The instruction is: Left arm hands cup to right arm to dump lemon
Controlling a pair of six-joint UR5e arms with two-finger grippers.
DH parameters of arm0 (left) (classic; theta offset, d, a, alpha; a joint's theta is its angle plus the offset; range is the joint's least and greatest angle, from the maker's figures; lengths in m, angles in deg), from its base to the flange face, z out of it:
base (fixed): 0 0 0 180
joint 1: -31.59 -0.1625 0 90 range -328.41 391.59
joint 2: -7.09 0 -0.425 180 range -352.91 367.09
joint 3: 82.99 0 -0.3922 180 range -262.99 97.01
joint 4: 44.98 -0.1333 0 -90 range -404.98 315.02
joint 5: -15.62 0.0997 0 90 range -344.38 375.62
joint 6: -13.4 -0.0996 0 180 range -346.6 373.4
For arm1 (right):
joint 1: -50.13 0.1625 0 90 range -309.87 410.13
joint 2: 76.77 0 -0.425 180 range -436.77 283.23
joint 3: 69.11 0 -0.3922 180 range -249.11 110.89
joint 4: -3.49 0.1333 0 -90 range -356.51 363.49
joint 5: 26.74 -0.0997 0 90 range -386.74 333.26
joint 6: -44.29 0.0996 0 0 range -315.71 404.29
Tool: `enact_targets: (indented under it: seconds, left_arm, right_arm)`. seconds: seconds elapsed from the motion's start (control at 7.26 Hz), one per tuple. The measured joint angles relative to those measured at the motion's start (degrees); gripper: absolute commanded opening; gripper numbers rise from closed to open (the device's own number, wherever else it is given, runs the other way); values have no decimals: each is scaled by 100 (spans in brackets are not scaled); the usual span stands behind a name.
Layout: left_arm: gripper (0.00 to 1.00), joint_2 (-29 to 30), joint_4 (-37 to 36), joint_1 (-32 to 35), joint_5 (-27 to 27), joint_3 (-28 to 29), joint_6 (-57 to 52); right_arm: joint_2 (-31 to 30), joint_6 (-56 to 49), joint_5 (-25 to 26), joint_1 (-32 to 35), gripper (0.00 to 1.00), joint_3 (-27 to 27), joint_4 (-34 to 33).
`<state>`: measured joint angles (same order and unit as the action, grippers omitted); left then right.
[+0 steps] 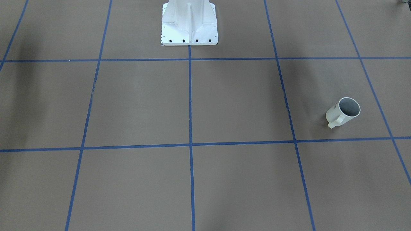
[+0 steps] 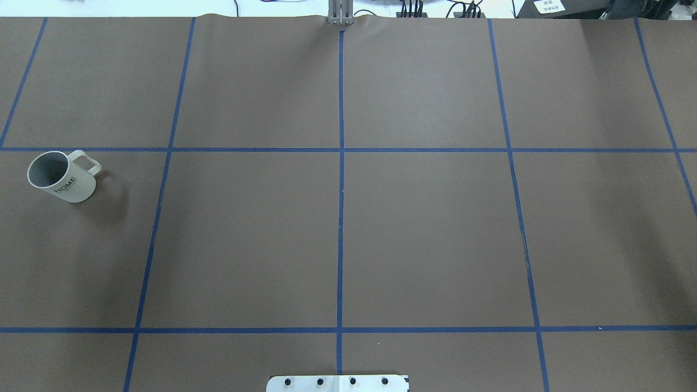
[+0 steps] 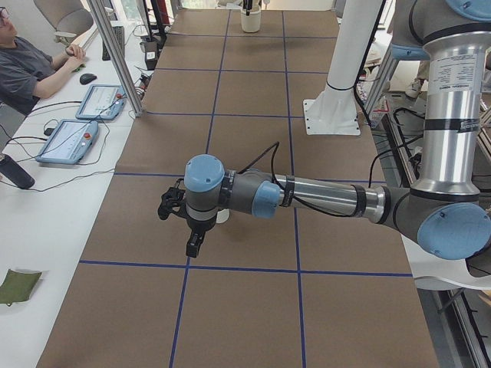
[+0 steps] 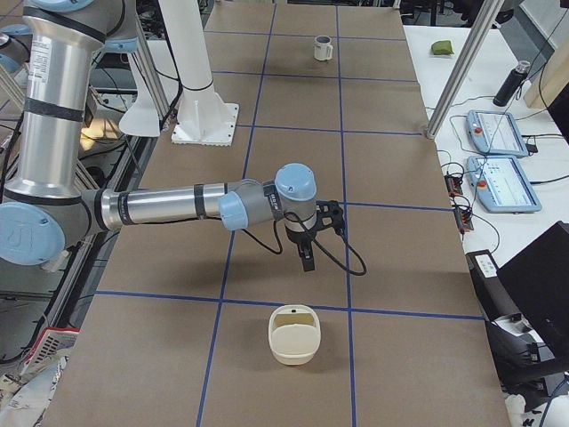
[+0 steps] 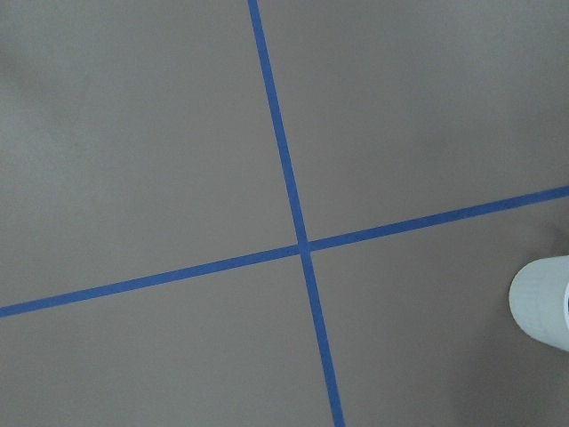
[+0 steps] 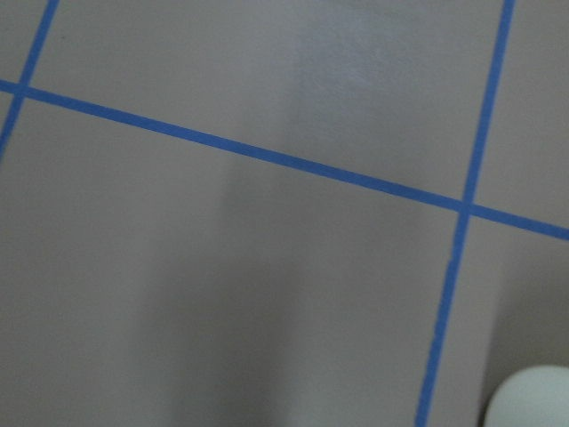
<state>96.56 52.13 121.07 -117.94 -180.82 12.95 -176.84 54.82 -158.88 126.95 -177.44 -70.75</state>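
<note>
The cup (image 2: 61, 177), a white mug with black "HOME" lettering and a grey inside, stands upright near the table's left end. It also shows in the front view (image 1: 343, 112) and far off in the right side view (image 4: 324, 47). No lemon shows in any view. My left gripper (image 3: 192, 241) hangs above the table close to the cup, which is mostly hidden behind the wrist. My right gripper (image 4: 307, 256) hangs above the table towards the right end. Both show only in side views, so I cannot tell if they are open or shut.
A cream tub (image 4: 293, 334) sits on the table near the right end, in front of the right gripper. The white robot pedestal (image 1: 189, 29) stands at mid-table. An operator (image 3: 31, 69) sits at a side desk with tablets (image 3: 69, 142).
</note>
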Motion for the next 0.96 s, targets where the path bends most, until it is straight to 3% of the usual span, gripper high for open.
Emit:
enact_targets:
  seconds: [0.55, 0.96]
  left_arm:
    - [100, 53, 874, -1298, -172, 116, 1351]
    - [99, 148, 1754, -1976, 92, 410, 2612]
  right_arm:
    - [708, 735, 13, -846, 100, -43, 363]
    - [955, 1154, 61, -1119, 100, -75, 400]
